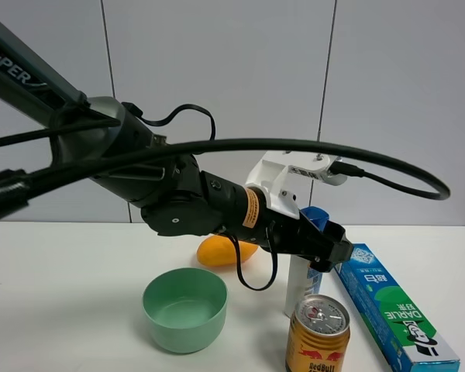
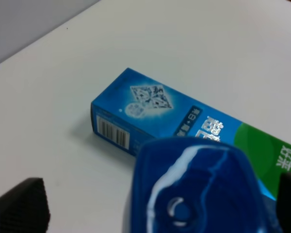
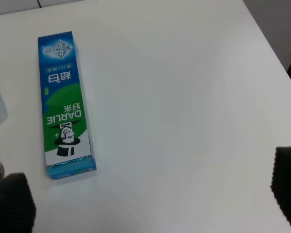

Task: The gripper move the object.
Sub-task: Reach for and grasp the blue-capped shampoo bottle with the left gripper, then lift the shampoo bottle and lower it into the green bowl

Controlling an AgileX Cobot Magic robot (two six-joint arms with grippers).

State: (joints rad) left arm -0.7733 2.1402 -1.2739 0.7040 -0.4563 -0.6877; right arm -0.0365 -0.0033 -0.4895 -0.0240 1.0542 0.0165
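Note:
The white shampoo bottle (image 1: 301, 280) with a blue cap stands upright on the white table, behind the gold can. My left gripper (image 1: 327, 246), black with a white bracket and an orange band, reaches across to it from the left. It is open, and its jaws stand on either side of the cap. In the left wrist view the blue cap (image 2: 199, 191) fills the space between the two black fingertips (image 2: 19, 206), with a gap on each side. My right gripper (image 3: 148, 194) is open and empty above bare table. It is out of the exterior view.
A gold Red Bull can (image 1: 318, 335) stands just in front of the bottle. A blue-green toothpaste box (image 1: 394, 308) lies to its right, also in the wrist views (image 2: 184, 116) (image 3: 64, 104). A green bowl (image 1: 184, 308) and an orange object (image 1: 225, 249) sit to the left.

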